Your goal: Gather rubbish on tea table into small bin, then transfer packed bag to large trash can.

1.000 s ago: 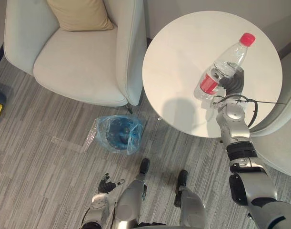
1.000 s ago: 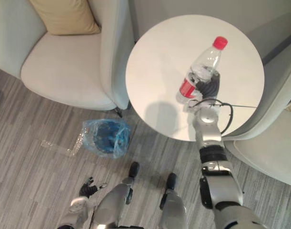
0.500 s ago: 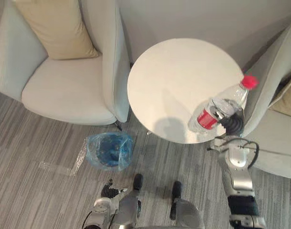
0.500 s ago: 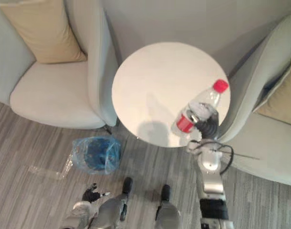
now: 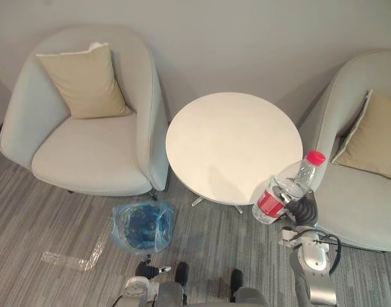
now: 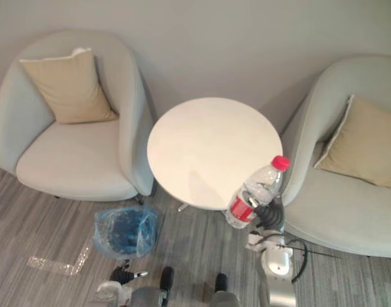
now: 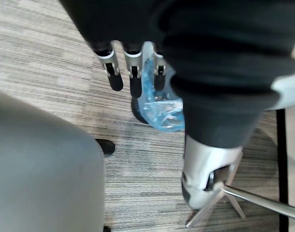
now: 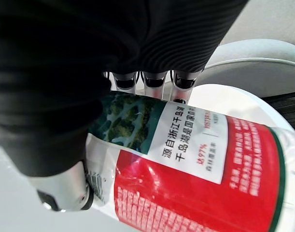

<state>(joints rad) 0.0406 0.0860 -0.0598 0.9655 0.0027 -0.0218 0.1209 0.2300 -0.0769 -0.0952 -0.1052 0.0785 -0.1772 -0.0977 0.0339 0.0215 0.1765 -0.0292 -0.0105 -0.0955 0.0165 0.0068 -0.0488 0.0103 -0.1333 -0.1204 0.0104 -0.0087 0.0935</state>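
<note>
Gripping a bottle point(image 5: 288, 188), the right hand point(image 5: 304, 210) shows low at the right, just off the near right edge of the round white table point(image 5: 227, 141). The bottle is clear plastic with a red cap and a red label. It tilts, cap up and away from the robot toward the right chair point(image 5: 368, 211), base down over the floor. In the right wrist view the fingers point(image 8: 151, 79) curl round the bottle's labelled middle point(image 8: 195, 164), and the thumb presses on the opposite side, so it is pinched between them.

The bin point(image 5: 142, 227), lined with a blue bag, stands on the grey striped floor point(image 5: 48, 224). It is just in front of the left chair point(image 5: 86, 153) and to the left of the table's foot, well apart from the bottle. A strip of clear plastic point(image 5: 70, 259) lies on the floor near the bin, on its left.

The left hand point(image 5: 146, 270) hangs low near the robot, just this side of the bin. In its wrist view the fingers point(image 7: 133, 72) are straight and side by side, holding nothing, with the bin point(image 7: 159, 104) showing past them. Each chair holds a tan cushion point(image 5: 86, 83).
</note>
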